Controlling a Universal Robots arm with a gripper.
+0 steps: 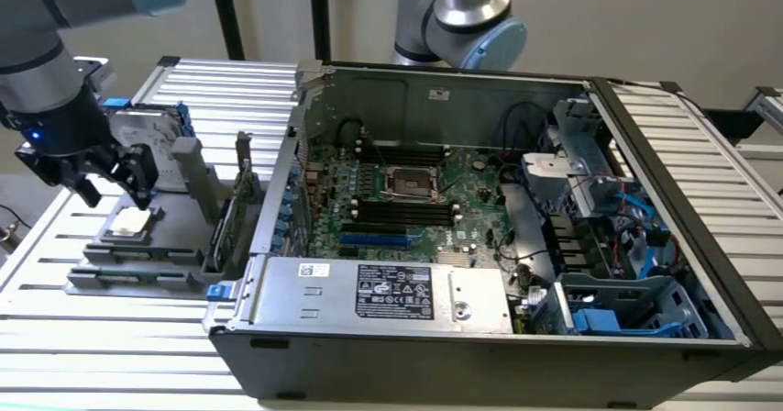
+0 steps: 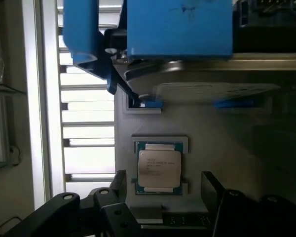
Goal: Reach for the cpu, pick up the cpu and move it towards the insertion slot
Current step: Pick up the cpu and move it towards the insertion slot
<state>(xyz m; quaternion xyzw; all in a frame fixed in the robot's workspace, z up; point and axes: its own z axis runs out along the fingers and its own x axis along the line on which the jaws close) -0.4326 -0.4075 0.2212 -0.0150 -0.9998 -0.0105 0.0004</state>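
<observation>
At the exterior view's left, above the grey tray (image 1: 135, 269) on the slatted worktop (image 1: 73, 338), the arm's fingers (image 1: 141, 189) hang spread wide and empty. Just beneath them the cpu (image 1: 131, 223) lies flat in its tray pocket, untouched. The wrist view sets the square chip in the gap between them, one finger off each opposite edge, so the reach looks like a straight drop. Well apart to the right, inside the open computer case (image 1: 685, 273), sits the insertion slot (image 1: 410, 183).
</observation>
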